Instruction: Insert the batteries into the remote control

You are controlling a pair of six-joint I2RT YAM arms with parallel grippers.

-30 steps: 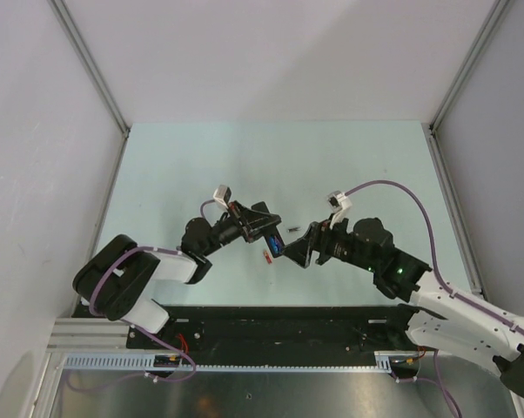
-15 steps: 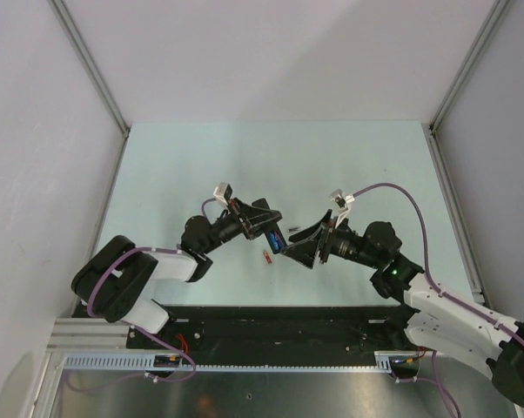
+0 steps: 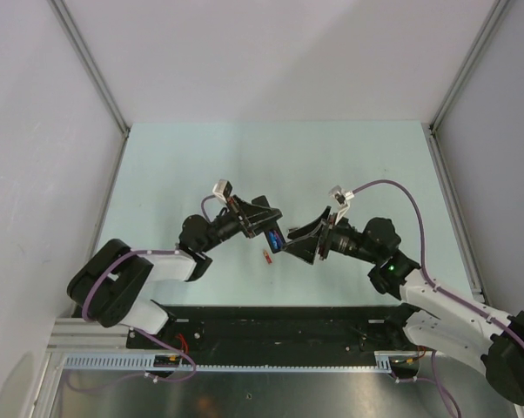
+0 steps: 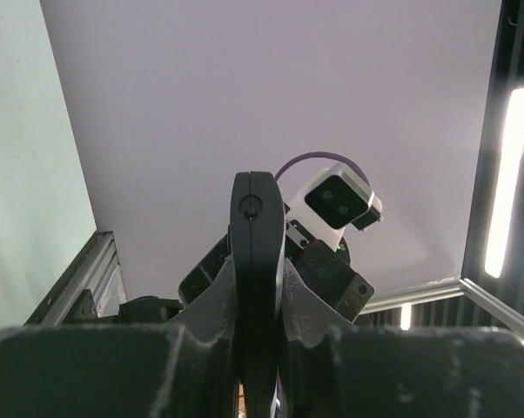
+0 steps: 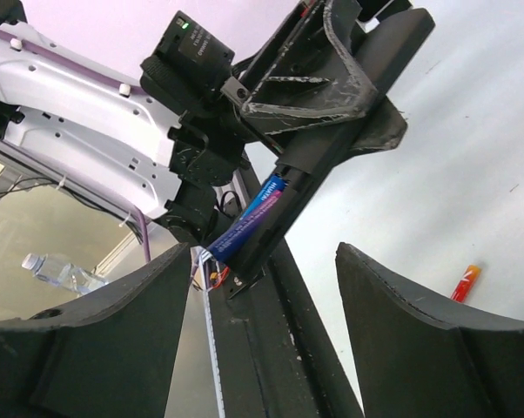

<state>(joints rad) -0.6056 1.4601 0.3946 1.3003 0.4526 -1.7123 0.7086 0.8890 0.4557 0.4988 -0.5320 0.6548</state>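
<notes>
My left gripper (image 3: 264, 225) is shut on the black remote control (image 3: 278, 246) and holds it above the table, tilted. One blue battery (image 3: 273, 239) sits in its slot; it shows clearly in the right wrist view (image 5: 249, 218), lying in the remote control (image 5: 332, 170). In the left wrist view the remote control (image 4: 256, 261) shows edge-on between the shut fingers. My right gripper (image 3: 295, 245) is open and empty, just right of the remote, and its fingers (image 5: 436, 340) frame it from below. A red-orange battery (image 3: 266, 255) lies on the table under the remote and also shows in the right wrist view (image 5: 465, 282).
The pale green table (image 3: 271, 165) is walled by grey panels at the left, back and right. A black base plate (image 3: 271, 326) and a cable rail run along the near edge.
My right gripper has barely moved, but its wrist has turned. My left gripper has shifted slightly with the remote. The red-orange battery has not moved.
</notes>
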